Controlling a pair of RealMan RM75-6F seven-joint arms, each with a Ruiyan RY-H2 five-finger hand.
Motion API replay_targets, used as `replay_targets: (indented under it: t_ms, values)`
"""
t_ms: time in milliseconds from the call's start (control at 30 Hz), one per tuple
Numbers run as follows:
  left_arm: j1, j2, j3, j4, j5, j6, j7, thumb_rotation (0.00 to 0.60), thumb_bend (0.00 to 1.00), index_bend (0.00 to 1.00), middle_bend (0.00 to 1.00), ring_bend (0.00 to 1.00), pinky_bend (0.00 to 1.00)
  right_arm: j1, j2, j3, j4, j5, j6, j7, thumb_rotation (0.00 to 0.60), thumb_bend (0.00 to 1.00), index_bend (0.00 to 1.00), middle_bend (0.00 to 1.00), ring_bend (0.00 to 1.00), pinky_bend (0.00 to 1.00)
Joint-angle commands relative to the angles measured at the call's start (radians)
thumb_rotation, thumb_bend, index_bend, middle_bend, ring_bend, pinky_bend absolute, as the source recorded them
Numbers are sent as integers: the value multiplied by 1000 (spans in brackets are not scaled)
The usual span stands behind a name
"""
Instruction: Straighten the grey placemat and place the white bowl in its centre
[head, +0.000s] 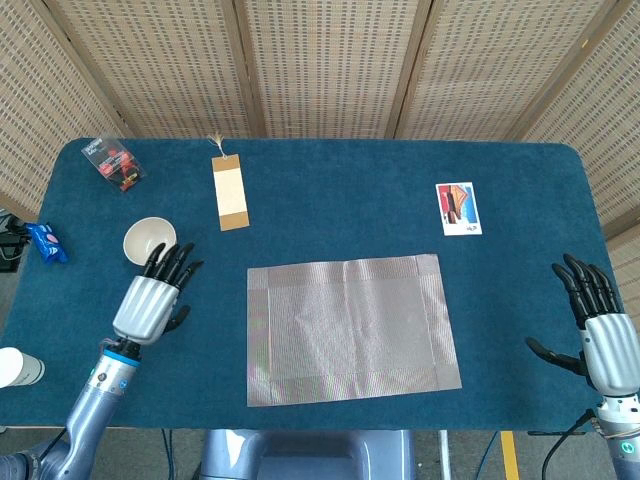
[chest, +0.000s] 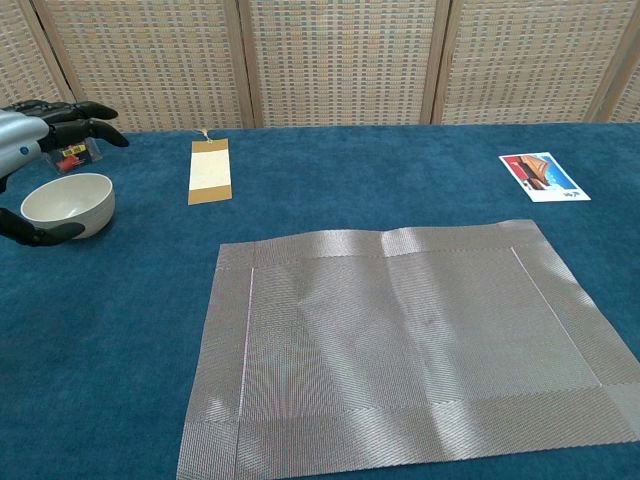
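Grey placemat (head: 352, 330) lies flat at frame centre, white bowl (head: 146, 240) in upper left w/ left hand (head: 153, 297) spread and empty just below it, so a sloppy grab could tip the bowl or nudge it off toward the table edge; right hand (head: 600, 335) idle, fingers apart, lower right.

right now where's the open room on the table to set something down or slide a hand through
The grey placemat lies flat and bare. Free cloth runs between the bookmark and the postcard, and from the placemat's right edge toward the right hand. The far-left side is crowded: the white bowl, the left hand just in front of it, a clear packet and a blue wrapper.
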Motion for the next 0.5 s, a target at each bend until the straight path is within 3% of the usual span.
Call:
replay_targets:
  t_ms: [33, 233, 500]
  values:
    - [-13, 12, -60, 67, -98, -57, 8, 600, 307, 197, 0, 0, 0, -1, -1, -1, -1, -2, 2, -4, 600, 122, 73, 0, 0, 0]
    - [-29, -8, -93, 149, -183, -118, 23, 600, 308, 304, 0, 0, 0, -1, -2, -2, -2, -3, 3, -8, 600, 122, 73, 0, 0, 0]
    - [-39, -65, -121, 308, -282, -195, -7, 600, 311, 361, 0, 0, 0, 0, -3, -2, -1, 2, -2, -9, 600, 122, 73, 0, 0, 0]
